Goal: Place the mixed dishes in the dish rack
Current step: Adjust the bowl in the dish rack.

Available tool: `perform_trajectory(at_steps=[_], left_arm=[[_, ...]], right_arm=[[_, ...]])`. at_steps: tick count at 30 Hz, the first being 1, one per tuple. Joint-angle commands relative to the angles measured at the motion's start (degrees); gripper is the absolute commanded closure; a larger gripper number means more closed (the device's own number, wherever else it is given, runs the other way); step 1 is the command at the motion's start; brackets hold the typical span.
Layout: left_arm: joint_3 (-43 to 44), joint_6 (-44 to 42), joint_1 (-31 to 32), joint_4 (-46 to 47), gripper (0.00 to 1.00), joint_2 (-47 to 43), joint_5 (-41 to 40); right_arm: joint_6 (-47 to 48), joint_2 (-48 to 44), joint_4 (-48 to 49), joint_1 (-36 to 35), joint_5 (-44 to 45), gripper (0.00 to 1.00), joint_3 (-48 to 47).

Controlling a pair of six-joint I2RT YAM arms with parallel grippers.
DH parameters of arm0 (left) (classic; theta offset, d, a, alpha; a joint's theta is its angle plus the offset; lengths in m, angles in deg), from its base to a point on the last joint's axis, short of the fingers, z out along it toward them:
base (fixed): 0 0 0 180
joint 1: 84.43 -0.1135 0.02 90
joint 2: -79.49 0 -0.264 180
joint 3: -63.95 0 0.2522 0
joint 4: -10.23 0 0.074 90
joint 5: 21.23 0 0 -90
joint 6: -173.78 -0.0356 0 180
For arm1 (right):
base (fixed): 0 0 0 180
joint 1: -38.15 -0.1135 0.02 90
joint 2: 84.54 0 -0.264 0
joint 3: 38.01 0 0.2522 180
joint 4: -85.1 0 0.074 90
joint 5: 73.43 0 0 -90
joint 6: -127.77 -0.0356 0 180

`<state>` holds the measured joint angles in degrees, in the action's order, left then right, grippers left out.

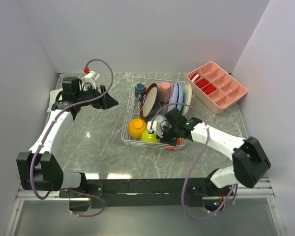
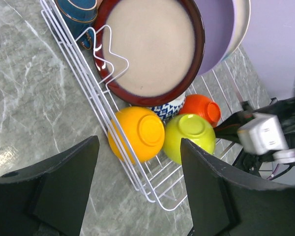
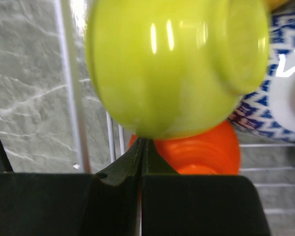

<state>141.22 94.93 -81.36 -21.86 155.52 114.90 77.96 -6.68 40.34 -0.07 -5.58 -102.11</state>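
The white wire dish rack (image 1: 129, 135) stands mid-table and holds the mixed dishes. An orange-yellow bowl (image 1: 136, 128), a lime bowl (image 1: 150, 136) and a red-orange bowl (image 2: 202, 109) lie at its near end. Behind them stand a dark-red-rimmed plate (image 1: 150, 101), lavender and cream plates (image 1: 178, 96), a navy cup (image 1: 140, 90) and a pink cup (image 1: 164, 89). My right gripper (image 3: 142, 145) is shut inside the rack, its tips against the lime bowl's (image 3: 172, 64) lower edge, the red-orange bowl (image 3: 201, 152) just behind. My left gripper (image 1: 108, 101) hangs open left of the rack, holding nothing.
A pink compartment tray (image 1: 238, 96) with red pieces sits at the back right. A blue-and-white patterned bowl (image 3: 280, 98) lies beside the lime one. Bare marble table (image 1: 93, 142) stretches left of the rack. White walls close in on three sides.
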Motion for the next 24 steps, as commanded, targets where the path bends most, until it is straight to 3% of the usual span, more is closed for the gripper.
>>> perform_trajectory(at_steps=[1, 9, 16, 21, 24], left_arm=[[2.3, -1.5, 0.1, 0.7, 0.27, 0.6, 0.2], [5.1, -2.7, 0.2, -1.1, 0.27, 2.1, 0.2], [6.5, -2.9, 0.2, -1.4, 0.27, 3.3, 1.0], [6.6, -3.9, 0.7, -1.2, 0.28, 4.0, 0.5], [5.6, -4.8, 1.8, -1.2, 0.31, 3.6, -0.4]], right_arm=[[0.1, 4.0, -0.8, -2.4, -1.8, 1.00, 0.5], [2.2, 4.1, -6.1, -2.9, -0.9, 1.00, -3.3], [5.8, -3.0, -18.6, 5.2, -4.7, 1.00, -9.1], [-0.4, -1.2, -11.9, 8.5, -3.1, 0.96, -13.6], [-3.3, 2.5, -6.8, 8.6, -2.3, 0.99, -15.1]])
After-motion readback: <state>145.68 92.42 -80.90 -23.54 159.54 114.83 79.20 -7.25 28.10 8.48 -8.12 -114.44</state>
